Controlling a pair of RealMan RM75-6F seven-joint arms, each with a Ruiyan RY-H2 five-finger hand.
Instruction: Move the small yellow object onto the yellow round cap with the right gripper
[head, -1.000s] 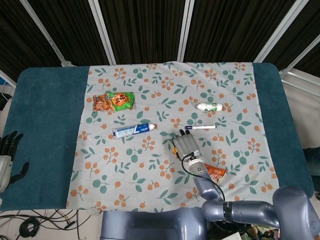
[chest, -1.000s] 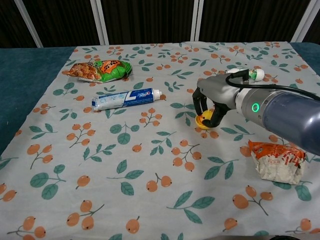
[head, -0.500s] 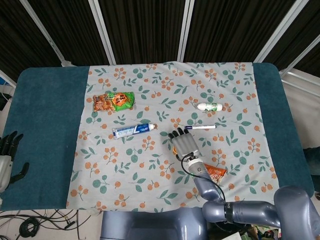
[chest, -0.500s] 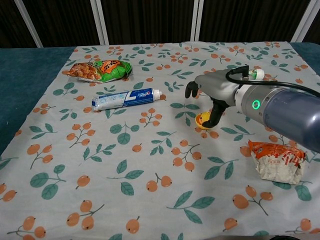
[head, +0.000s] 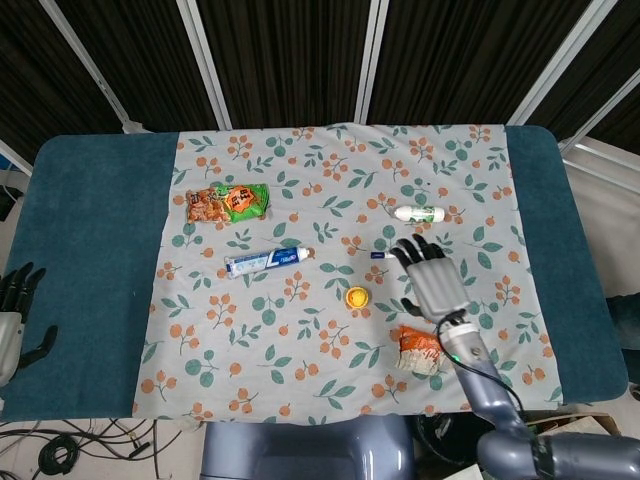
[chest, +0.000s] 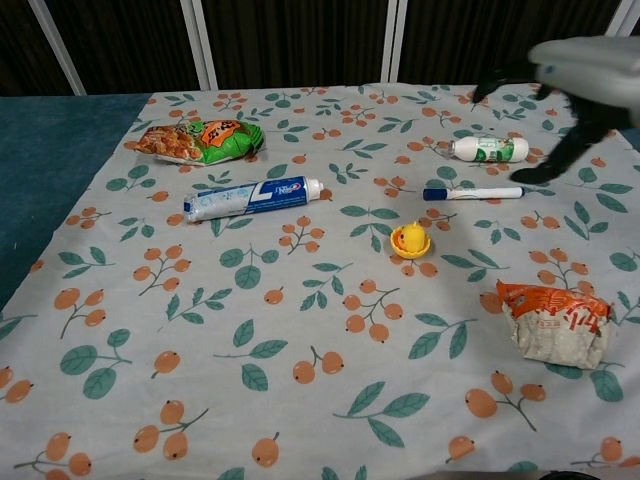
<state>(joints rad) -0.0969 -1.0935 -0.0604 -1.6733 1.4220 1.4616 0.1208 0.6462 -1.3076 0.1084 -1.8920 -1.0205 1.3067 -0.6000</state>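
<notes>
The small yellow object (chest: 410, 237) sits on the yellow round cap (chest: 411, 248), near the middle of the floral cloth (head: 300, 330) on the tabletop (head: 90, 250). The right robot hand (head: 432, 280) is raised well clear of it, fingers spread and holding nothing (blurred in the chest view). The left robot hand (head: 14, 310) is held above the tabletop's left edge, fingers apart, empty. A blue-capped pen (chest: 472, 192) lies just beyond the cap; a white bottle (chest: 488, 149) lies farther back. A toothpaste tube (chest: 255, 197) and a snack bag (chest: 197, 140) lie to the left. A crumpled orange packet (chest: 552, 322) lies near the front right.
</notes>
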